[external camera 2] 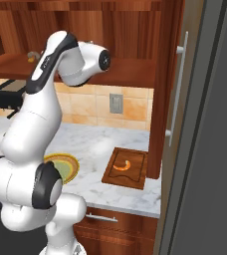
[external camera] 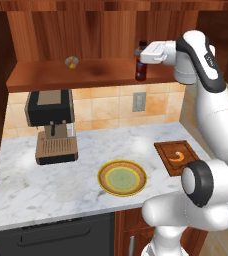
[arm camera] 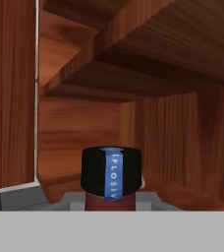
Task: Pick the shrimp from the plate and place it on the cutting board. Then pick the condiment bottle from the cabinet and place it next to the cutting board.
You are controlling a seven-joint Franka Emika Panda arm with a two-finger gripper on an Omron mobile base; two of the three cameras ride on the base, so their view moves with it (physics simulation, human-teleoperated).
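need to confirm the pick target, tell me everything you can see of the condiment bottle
The condiment bottle is small, slim and dark brown-red, with a pale label and a black cap bearing a blue strip with pale lettering. It is held upright just in front of the cabinet shelf, near its right end. The end effector is at its neck and cap, closed narrow around it; the hand view shows the cap right between the fingers. It looks gripped and lifted off the shelf.
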